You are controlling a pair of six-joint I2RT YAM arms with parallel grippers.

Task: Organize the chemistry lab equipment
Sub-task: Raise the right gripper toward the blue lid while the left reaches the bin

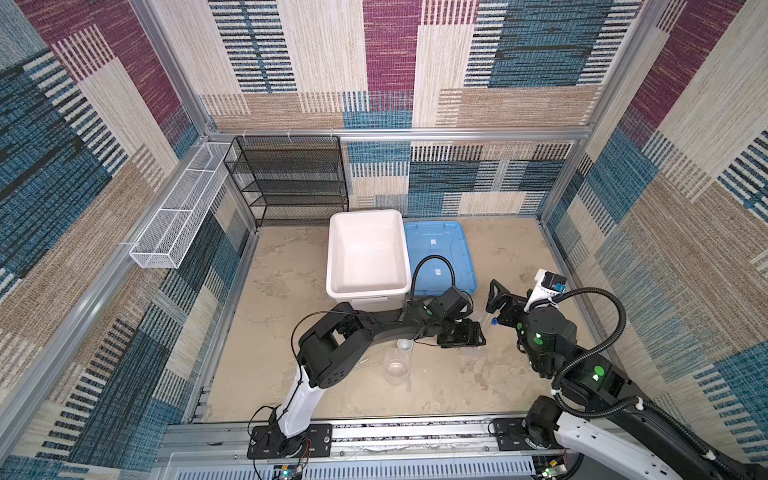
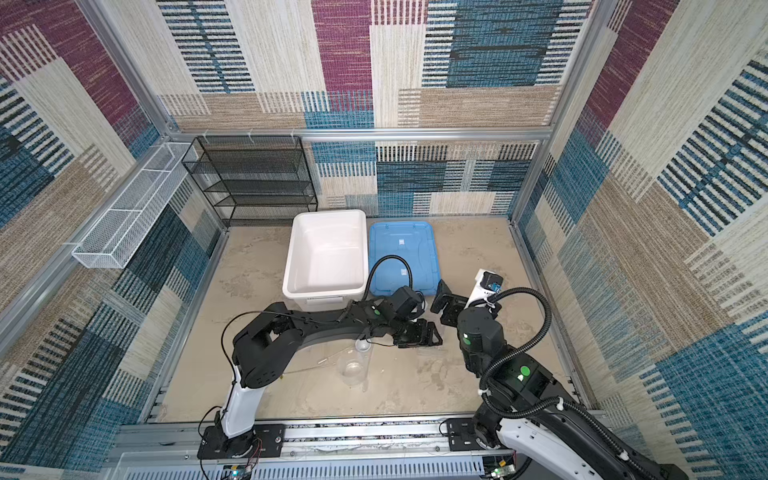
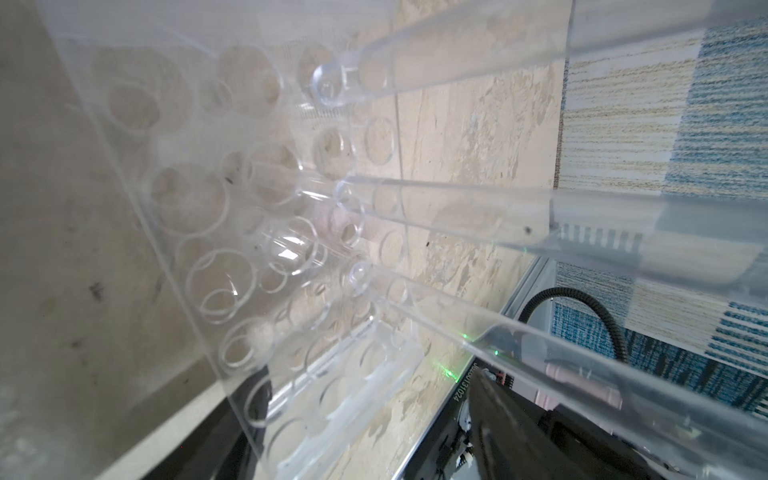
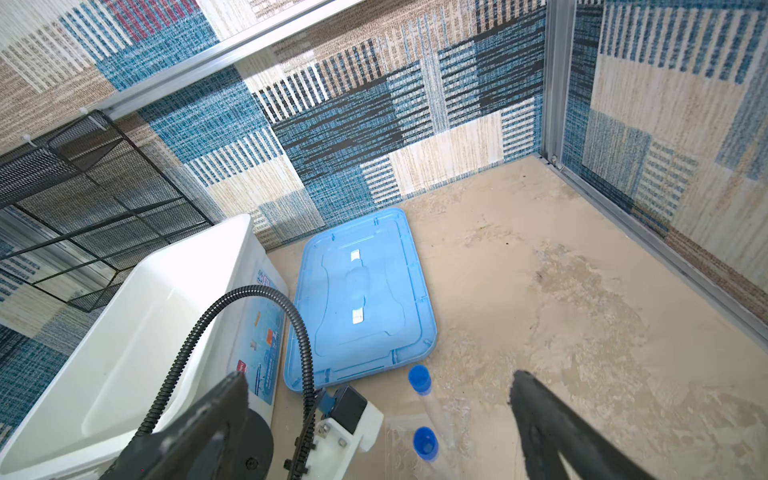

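Left gripper (image 1: 478, 334): jaws apart at clear tube rack (image 3: 257, 257); grip unclear.
Right gripper (image 4: 374, 415): fully open, empty.
Technique: keep rack level, test tubes (image 3: 457, 208) seated.

Patchwork woven walls of blue, beige and maroon (image 1: 390, 54), mottled sandy tabletop (image 1: 511, 257), black mesh shelf (image 1: 291, 183) upper left

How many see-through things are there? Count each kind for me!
test tubes: 3
beaker: 1
funnel cup: 1
tube rack: 1
Total: 6
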